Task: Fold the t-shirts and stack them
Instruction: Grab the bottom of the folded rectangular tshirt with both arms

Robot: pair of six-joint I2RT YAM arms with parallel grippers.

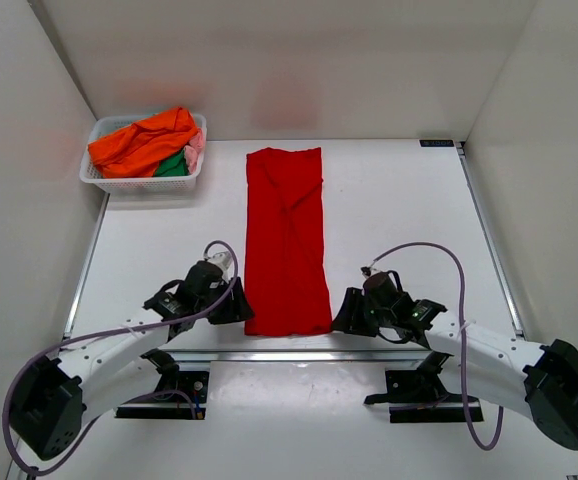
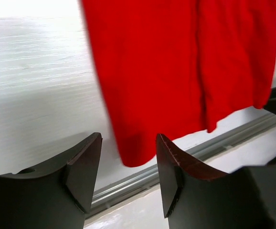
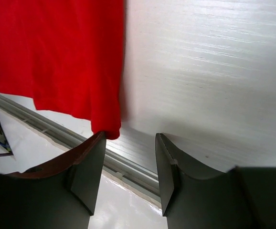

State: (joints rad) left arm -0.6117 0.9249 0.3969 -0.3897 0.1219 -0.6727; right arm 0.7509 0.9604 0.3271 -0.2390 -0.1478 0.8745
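- White mesh basket (image 1: 97, 183), far left: orange t-shirt (image 1: 141, 145) heaped over green t-shirt (image 1: 172, 166) and pink t-shirt (image 1: 195, 150).
- Left gripper (image 1: 235, 305): jaws apart, empty, beside the red shirt's near-left corner.
- Red t-shirt (image 1: 286, 240): long narrow folded strip, flat mid-table (image 1: 399, 200), lightly creased.
- Right gripper (image 1: 347, 313): jaws apart, empty, beside its near-right corner.

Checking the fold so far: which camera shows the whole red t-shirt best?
Top external: the red t-shirt lies there whole, folded into a long strip. Each wrist view shows only its near end, with the rest cut off by the frame.
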